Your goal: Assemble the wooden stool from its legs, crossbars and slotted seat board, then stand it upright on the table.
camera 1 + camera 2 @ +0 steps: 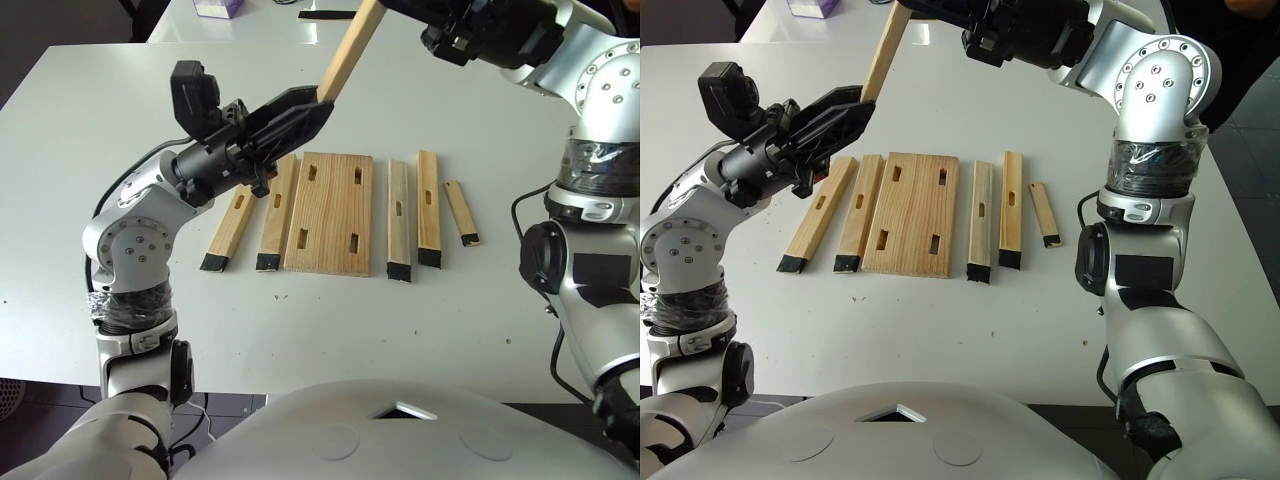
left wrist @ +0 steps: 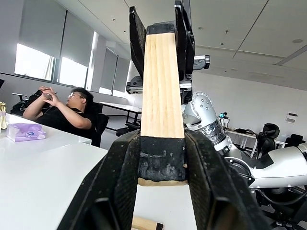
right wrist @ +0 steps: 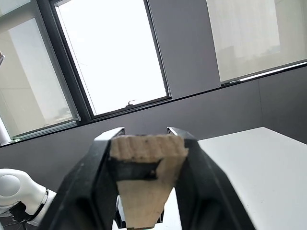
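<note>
A wooden crossbar [image 1: 350, 50] with a black-tipped end hangs tilted in the air above the table's far side, held at both ends. My left gripper [image 1: 312, 105] is shut on its lower, black-tipped end [image 2: 162, 165]. My right gripper [image 1: 930, 8] is shut on its upper end [image 3: 144, 196]. Below, the slotted seat board [image 1: 330, 212] lies flat on the white table [image 1: 480, 320]. Two slotted wooden pieces [image 1: 230, 228] [image 1: 278, 212] lie to its left. Two more long pieces [image 1: 398, 220] [image 1: 428, 207] and a short crossbar [image 1: 461, 212] lie to its right.
A purple tissue box [image 1: 218, 7] and a flat black item [image 1: 325, 14] sit on a second table behind. Bare tabletop stretches in front of the row of parts and to the far right.
</note>
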`<action>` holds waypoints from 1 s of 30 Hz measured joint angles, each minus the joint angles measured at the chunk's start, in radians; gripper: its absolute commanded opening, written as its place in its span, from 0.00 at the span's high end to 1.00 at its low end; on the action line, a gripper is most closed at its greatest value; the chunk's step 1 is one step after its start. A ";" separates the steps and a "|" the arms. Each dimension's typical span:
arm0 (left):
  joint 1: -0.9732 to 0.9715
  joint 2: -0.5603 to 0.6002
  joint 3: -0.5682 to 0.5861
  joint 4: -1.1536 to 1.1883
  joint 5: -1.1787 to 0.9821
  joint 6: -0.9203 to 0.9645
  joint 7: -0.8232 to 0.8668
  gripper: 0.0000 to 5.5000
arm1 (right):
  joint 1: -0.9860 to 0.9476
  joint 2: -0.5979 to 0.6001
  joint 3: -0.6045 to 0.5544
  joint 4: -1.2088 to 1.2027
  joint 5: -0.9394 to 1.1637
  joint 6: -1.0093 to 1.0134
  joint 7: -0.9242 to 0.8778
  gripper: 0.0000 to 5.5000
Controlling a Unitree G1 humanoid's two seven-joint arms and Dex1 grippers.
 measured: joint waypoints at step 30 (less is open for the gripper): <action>0.131 -0.214 -0.033 0.093 0.385 -0.218 0.442 0.58 | 0.238 -0.305 0.191 0.129 -0.563 -0.637 0.211 0.76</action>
